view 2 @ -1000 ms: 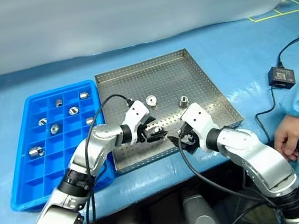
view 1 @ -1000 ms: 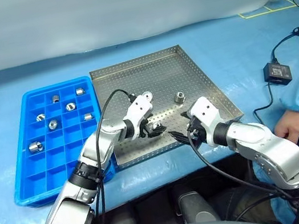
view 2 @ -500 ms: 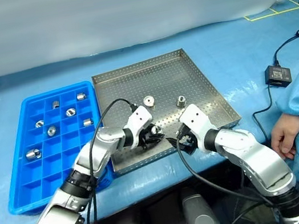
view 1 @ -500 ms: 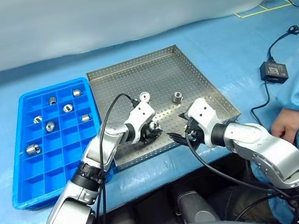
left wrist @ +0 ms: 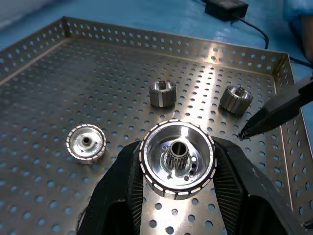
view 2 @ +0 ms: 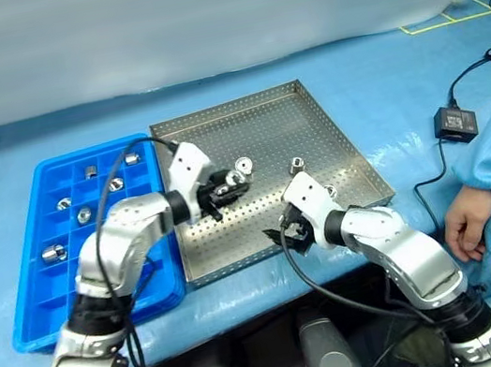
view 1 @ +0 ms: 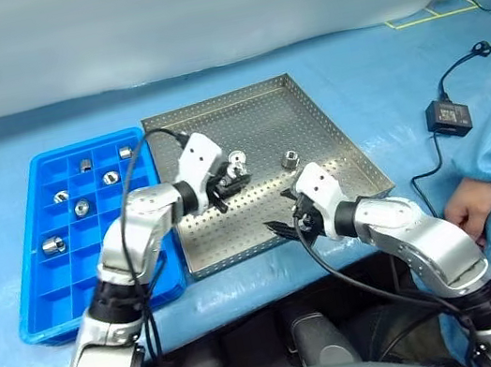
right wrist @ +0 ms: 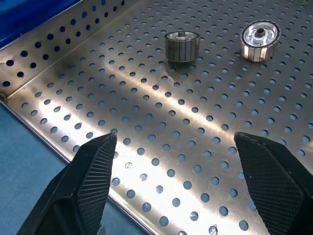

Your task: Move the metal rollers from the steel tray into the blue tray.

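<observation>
Left gripper (left wrist: 177, 169) clamps a roller (left wrist: 177, 157) above the steel tray (view 1: 307, 101); right gripper (right wrist: 173, 188) stands apart. Risk: smooth roller slips during carry to the blue tray (view 1: 44, 309).

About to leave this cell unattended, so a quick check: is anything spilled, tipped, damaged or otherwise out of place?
Nothing stands out. The left end effector cleanly holds one metal roller above the steel tray; the loose rollers rest inside it, and those in the blue tray sit within their compartments.
</observation>
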